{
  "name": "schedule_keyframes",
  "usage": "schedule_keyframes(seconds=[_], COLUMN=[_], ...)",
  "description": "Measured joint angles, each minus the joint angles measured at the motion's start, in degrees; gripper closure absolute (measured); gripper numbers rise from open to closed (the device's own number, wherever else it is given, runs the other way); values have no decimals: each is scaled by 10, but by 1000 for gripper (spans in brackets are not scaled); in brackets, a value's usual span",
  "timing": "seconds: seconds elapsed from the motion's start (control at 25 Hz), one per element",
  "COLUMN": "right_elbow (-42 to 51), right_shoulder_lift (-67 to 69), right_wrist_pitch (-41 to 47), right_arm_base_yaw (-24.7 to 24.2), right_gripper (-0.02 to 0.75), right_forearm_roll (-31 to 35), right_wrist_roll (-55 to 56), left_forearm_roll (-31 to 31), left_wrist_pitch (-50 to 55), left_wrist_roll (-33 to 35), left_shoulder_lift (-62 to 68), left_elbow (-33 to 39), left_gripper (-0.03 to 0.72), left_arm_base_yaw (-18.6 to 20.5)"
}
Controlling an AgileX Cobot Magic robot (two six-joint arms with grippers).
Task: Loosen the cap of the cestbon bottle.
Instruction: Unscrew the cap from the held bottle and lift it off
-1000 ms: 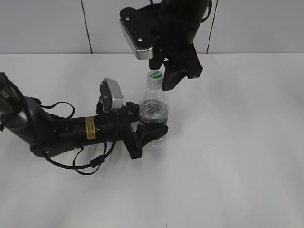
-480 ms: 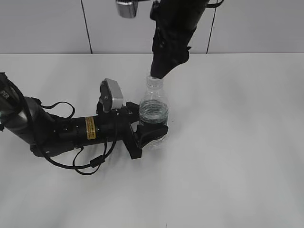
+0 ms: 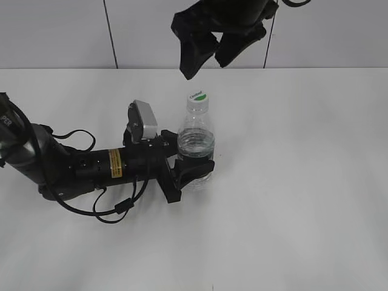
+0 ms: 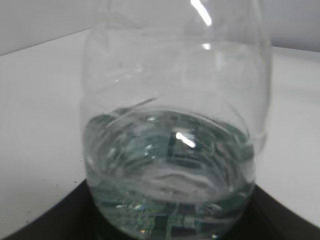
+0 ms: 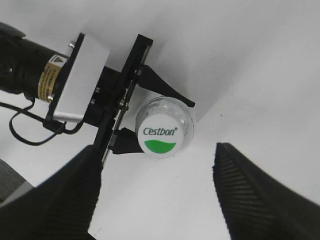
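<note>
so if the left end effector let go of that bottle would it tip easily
Probably fairly easily: the cestbon bottle stands upright, tall for its narrow base, and looks only partly filled, so likely light. Its clear, thin-looking wall may flex under a push. For now the left end effector clamps its lower body.

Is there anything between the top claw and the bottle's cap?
No. The right gripper hangs open above the cap with only empty air between; the right wrist view looks straight down at it.
</note>
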Motion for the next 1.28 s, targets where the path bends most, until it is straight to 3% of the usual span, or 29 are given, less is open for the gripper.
schedule_keyframes(seconds=[0.28,1.04,1.16,1.28], right_elbow=[0,0,0,0], right_shoulder_lift=[19,73,73,73], right_wrist_pitch=[0,0,0,0], right_arm_base_yaw=[0,0,0,0], right_gripper=[203,206,253,353], right_forearm_roll=[-6,15,8,6], right_wrist_roll=[124,129,127,116], left_forearm_roll=[0,0,0,0], left_wrist_pitch=[0,0,0,0], left_wrist_roll=[0,0,0,0], left_shoulder_lift=[0,0,0,0], left_elbow=[0,0,0,0], left_gripper=[273,273,273,273], left_arm_base_yaw=[0,0,0,0])
